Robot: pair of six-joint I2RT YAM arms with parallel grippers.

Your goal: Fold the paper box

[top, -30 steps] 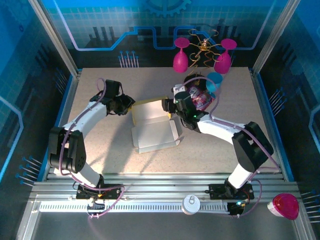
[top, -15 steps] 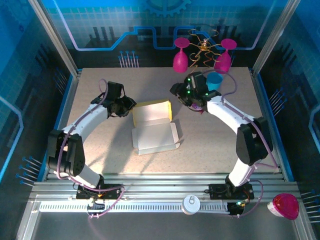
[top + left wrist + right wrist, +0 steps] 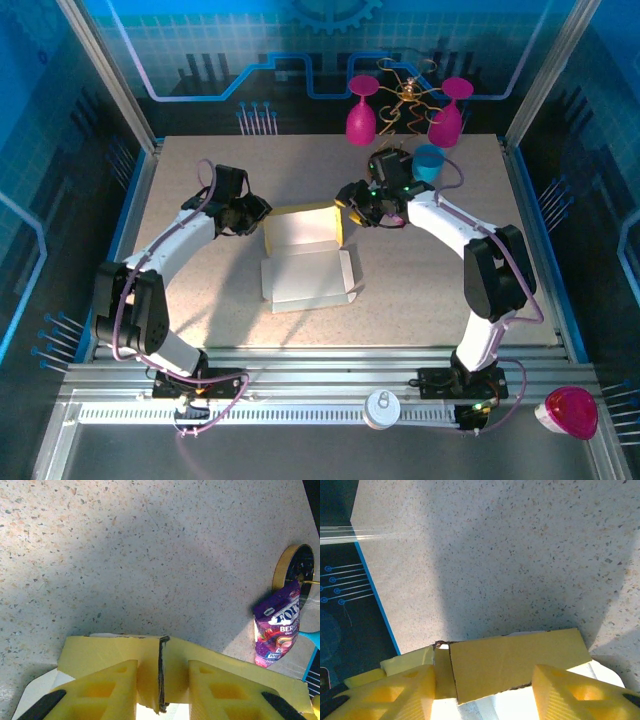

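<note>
The paper box [image 3: 305, 272] lies half-formed in the middle of the table, pale inside, with its yellow back wall and right wall standing up. My left gripper [image 3: 258, 213] is at the box's back left corner. In the left wrist view that gripper [image 3: 163, 680] is shut on the edge of a yellow wall [image 3: 100, 650], seen end-on between the pads. My right gripper [image 3: 345, 207] is at the back right corner. In the right wrist view it [image 3: 484, 676] stands open, wide apart around a yellow flap [image 3: 515, 660].
A purple snack packet [image 3: 275, 630] lies beyond the box, next to a gold-rimmed dark object [image 3: 295, 570]. A blue cup [image 3: 428, 160] stands behind the right arm, and two pink glasses [image 3: 361, 115] with a gold wire ornament [image 3: 405, 95] stand at the back edge.
My right gripper left the box's right corner, swung back towards the cup, then returned to that corner. The box shifted slightly left. The left gripper kept its hold.
</note>
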